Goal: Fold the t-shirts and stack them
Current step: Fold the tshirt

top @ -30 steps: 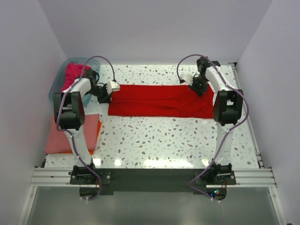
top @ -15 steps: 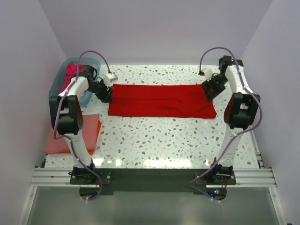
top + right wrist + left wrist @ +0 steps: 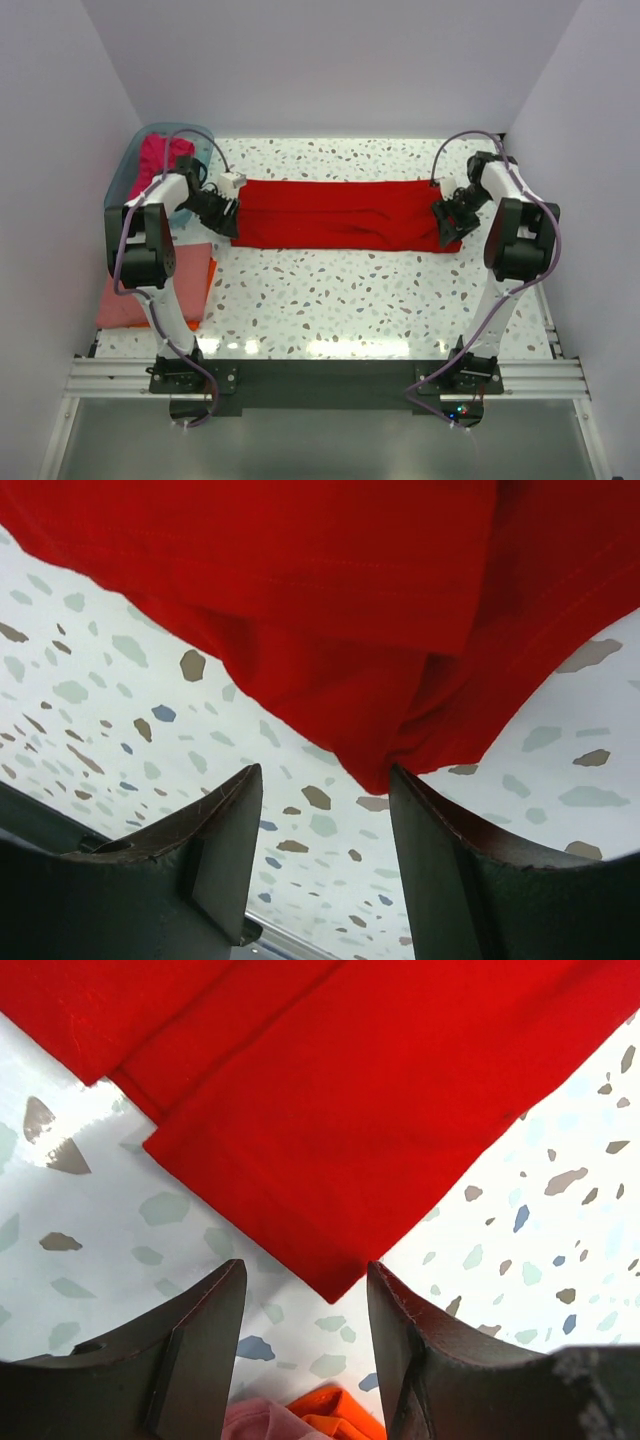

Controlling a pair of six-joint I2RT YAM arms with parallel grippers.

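Red t-shirt (image 3: 345, 213) is lying as a long folded band across the far middle of the worktop (image 3: 340, 300), running left to right. Left hand (image 3: 305, 1272) is standing wide open with the near-left corner between its fingers, gripping nothing. Right hand (image 3: 325, 772) is likewise gaping either side of the near-right corner, where the cloth is bunching, and is holding nothing. For a clean fold, I judge both hands should be closing on all layers at the 2 corners together, then travelling level so the hem is running straight. Nearer than the band, bare worktop is offering room. On the left, the teal tub (image 3: 125, 185) and the folded salmon-pink stack (image 3: 125, 295) are sitting close to the left arm, so swings there are calling for care.
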